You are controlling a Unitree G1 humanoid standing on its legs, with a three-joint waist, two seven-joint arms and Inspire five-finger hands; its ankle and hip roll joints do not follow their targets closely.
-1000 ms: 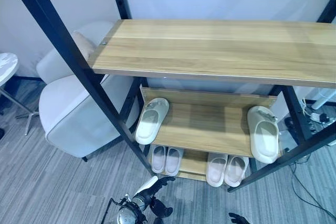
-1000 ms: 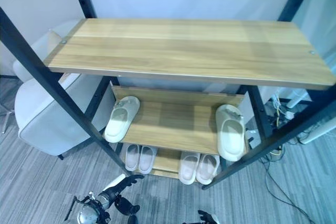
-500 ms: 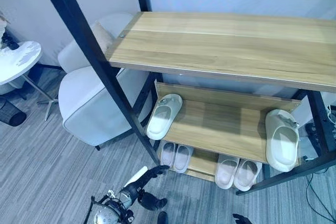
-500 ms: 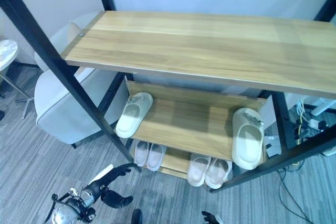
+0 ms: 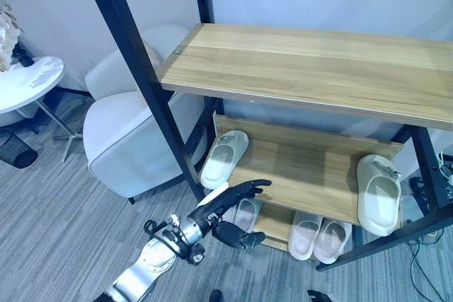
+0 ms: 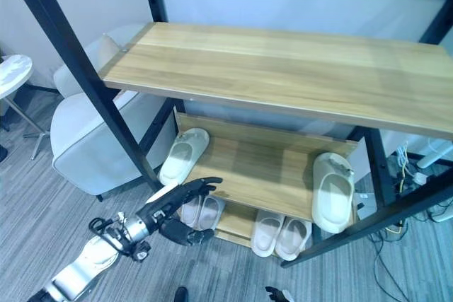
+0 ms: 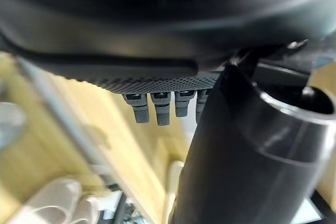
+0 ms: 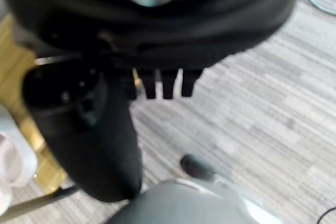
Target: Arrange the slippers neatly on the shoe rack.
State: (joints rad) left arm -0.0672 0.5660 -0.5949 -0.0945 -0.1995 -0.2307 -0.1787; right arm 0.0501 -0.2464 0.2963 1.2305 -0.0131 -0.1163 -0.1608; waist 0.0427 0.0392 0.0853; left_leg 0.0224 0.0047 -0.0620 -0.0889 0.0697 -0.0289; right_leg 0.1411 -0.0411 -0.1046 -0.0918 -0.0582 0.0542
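Low, left robot hand (image 5: pixel 237 194) spread before shoe rack (image 5: pixel 311 68).

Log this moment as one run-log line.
left hand: open, reaching toward left slipper on middle shelf | right hand: open, low over floor | right slipper: at shelf's right end

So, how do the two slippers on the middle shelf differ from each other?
The left slipper sits at the shelf's left end and lies slanted; the right slipper sits at the right end and lies nearly straight. The left slipper looks narrower and whiter; the right slipper looks wider and more cream. The left robot hand hovers just before the left slipper, far from the right one. Both are pale, open-backed and lie sole down.
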